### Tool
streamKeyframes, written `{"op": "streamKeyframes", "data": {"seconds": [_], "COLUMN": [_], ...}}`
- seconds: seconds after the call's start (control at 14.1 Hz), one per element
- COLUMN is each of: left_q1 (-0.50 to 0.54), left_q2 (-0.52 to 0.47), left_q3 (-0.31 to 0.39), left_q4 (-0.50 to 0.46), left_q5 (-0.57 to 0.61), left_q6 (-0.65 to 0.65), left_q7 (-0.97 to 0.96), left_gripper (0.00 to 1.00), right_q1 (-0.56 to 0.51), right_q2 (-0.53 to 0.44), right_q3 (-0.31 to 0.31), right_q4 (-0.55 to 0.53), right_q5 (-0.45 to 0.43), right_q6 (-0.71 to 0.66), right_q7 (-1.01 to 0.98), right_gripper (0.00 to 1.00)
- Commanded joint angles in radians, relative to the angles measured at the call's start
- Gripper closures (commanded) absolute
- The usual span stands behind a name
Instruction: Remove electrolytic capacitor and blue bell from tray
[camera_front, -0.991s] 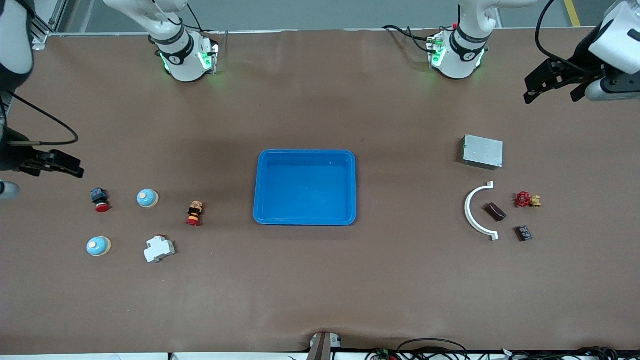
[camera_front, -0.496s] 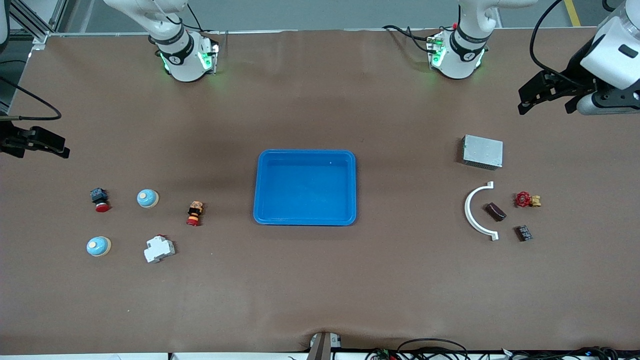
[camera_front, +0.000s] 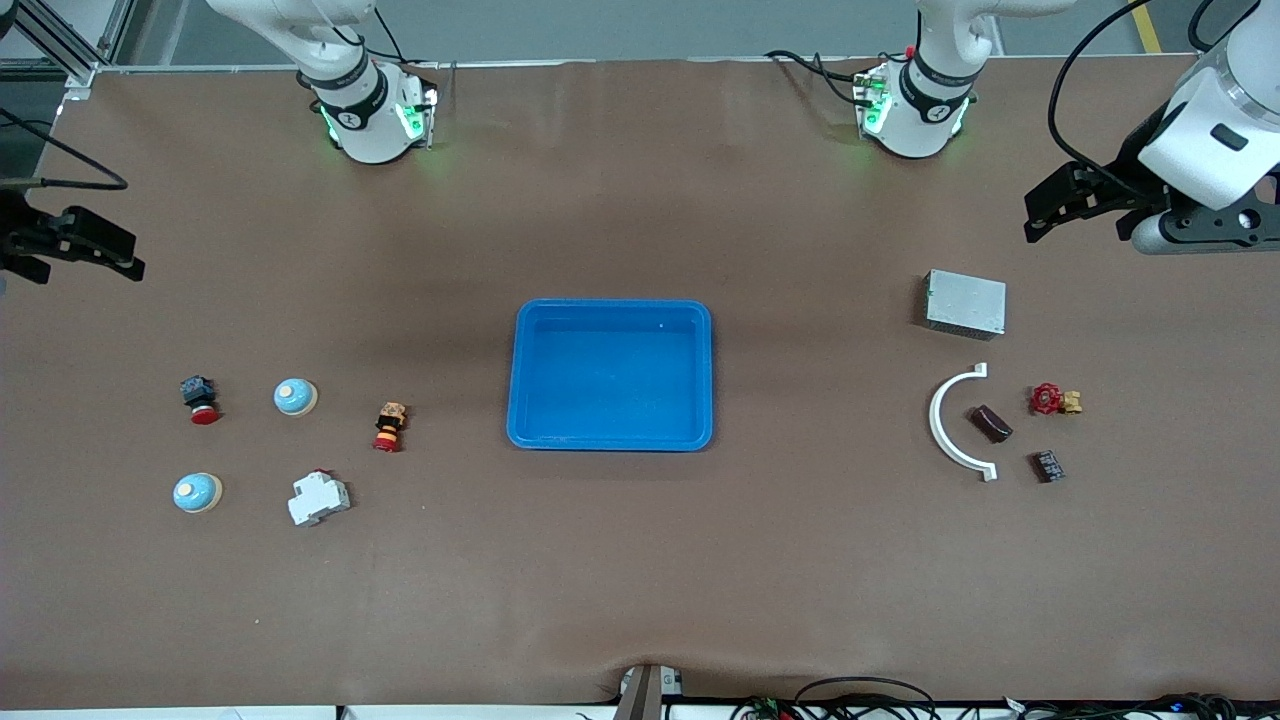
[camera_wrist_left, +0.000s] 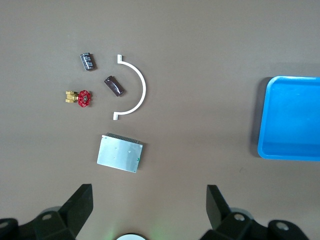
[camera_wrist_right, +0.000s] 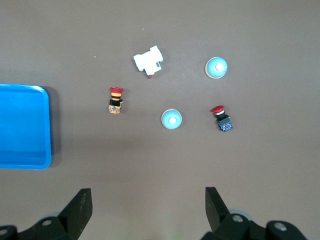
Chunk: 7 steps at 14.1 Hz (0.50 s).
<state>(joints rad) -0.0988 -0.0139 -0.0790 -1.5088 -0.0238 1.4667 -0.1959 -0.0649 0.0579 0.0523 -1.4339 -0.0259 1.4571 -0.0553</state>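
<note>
At the left arm's end a small black striped capacitor (camera_front: 1047, 466) (camera_wrist_left: 88, 61) lies on the table, beside a dark maroon cylinder (camera_front: 991, 423) (camera_wrist_left: 114, 86). Two blue dome bells lie at the right arm's end: one (camera_front: 295, 397) (camera_wrist_right: 171, 119) between two push buttons, the other (camera_front: 197, 493) (camera_wrist_right: 217, 67) nearer the front camera. My left gripper (camera_front: 1078, 225) (camera_wrist_left: 148, 192) hangs open and empty over bare table near the grey metal box (camera_front: 965, 303). My right gripper (camera_front: 90, 270) (camera_wrist_right: 147, 195) hangs open and empty over the table's edge at its own end.
A blue tray (camera_front: 610, 437) sits mid-table, empty. Near the bells are a red-capped button on a blue base (camera_front: 200, 397), a red-and-yellow button (camera_front: 389, 426) and a white breaker (camera_front: 318, 498). By the capacitor lie a white curved piece (camera_front: 945, 425) and a red valve (camera_front: 1050, 399).
The right gripper has drawn away from the buttons toward the robots' side of the table. The left gripper has come down toward the metal box. Nothing on the table moved.
</note>
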Motion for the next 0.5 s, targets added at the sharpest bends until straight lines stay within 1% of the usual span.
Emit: {"op": "streamKeyframes", "data": {"seconds": [0.0,0.21,0.42], "left_q1": [0.002,0.001,0.004], "left_q2": [-0.006,-0.006,-0.011], "left_q3": [-0.007,-0.008,-0.024], "left_q4": [0.019,0.021,0.019], "left_q5": [-0.001,0.001,0.002], "left_q6": [-0.011,-0.011,-0.017], "left_q7": [0.003,-0.013,-0.083], "left_gripper": [0.00,0.00,0.00], "right_q1": [-0.003,-0.003,-0.003], "right_q2": [-0.010,-0.010,-0.012], "right_q3": [-0.002,-0.002,-0.002], "right_q4": [-0.017,-0.017,-0.017], "right_q5": [0.003,0.003,0.003], "right_q6": [-0.001,-0.001,-0.004], "right_q7": [-0.003,-0.003,-0.003], "right_gripper": [0.00,0.00,0.00]}}
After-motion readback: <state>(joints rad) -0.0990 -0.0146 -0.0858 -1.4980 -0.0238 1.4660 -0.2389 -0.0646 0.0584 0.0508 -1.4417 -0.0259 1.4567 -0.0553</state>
